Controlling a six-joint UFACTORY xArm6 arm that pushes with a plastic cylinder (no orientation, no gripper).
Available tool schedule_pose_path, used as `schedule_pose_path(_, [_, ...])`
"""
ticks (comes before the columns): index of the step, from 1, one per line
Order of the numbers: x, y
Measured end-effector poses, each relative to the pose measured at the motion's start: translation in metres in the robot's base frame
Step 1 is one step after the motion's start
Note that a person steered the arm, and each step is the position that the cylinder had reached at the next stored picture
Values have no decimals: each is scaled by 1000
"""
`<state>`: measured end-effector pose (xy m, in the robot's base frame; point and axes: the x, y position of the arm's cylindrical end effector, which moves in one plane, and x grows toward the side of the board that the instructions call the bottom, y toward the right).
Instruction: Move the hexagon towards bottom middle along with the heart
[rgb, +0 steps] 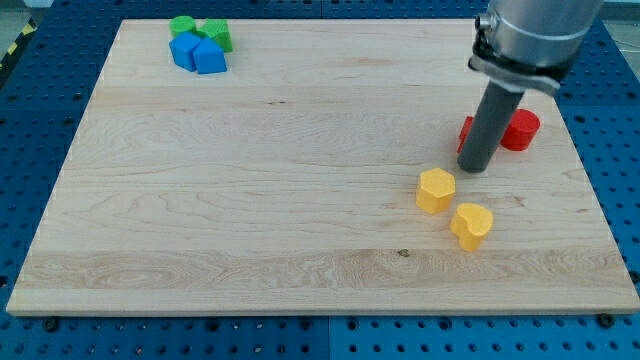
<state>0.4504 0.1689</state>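
Note:
A yellow hexagon block (435, 190) lies on the wooden board at the view's lower right. A yellow heart block (471, 224) lies just below and to the right of it, close but slightly apart. My tip (473, 166) stands just above and to the right of the hexagon, a short gap away. The rod hides part of a red block (467, 130) behind it.
A red round block (519, 130) sits right of the rod near the board's right edge. Two green blocks (214, 34) and two blue blocks (198, 53) cluster at the view's top left. The board (250, 200) lies on a blue perforated table.

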Motion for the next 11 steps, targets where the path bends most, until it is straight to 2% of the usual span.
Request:
schedule_pose_path(1, [-15,-2])
schedule_pose_path(4, [60,-24])
schedule_pose_path(5, [44,-26])
schedule_pose_path(6, [2,-25])
schedule_pose_path(7, [-11,-32])
schedule_pose_path(10, [63,-58])
schedule_pose_path(11, [70,-58])
